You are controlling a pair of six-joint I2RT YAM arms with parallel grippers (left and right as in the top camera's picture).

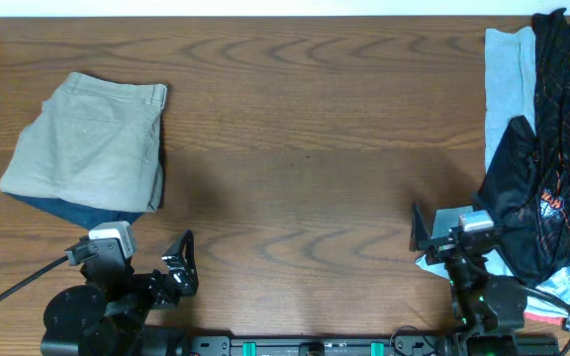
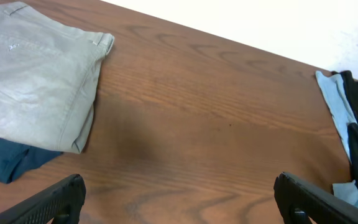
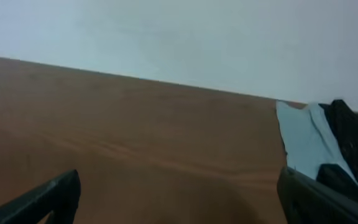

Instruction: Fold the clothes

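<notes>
The khaki trousers (image 1: pixel 92 138) lie folded at the table's far left, waistband toward the back, on top of a folded navy garment (image 1: pixel 82 213). They also show in the left wrist view (image 2: pixel 33 74), with the navy garment (image 2: pixel 5 158) under them. A black-with-orange garment (image 1: pixel 552 168) and a light-blue one (image 1: pixel 508 69) lie unfolded in a pile at the right edge. My left gripper (image 1: pixel 178 265) is open and empty near the front left. My right gripper (image 1: pixel 433 232) is open and empty at the front right, beside the pile.
The wooden table (image 1: pixel 305 148) runs between the two heaps. The light-blue garment (image 3: pixel 303 140) and the black one (image 3: pixel 353 134) show at the right in the right wrist view. A black cable (image 1: pixel 18 287) trails from the left arm's wrist camera.
</notes>
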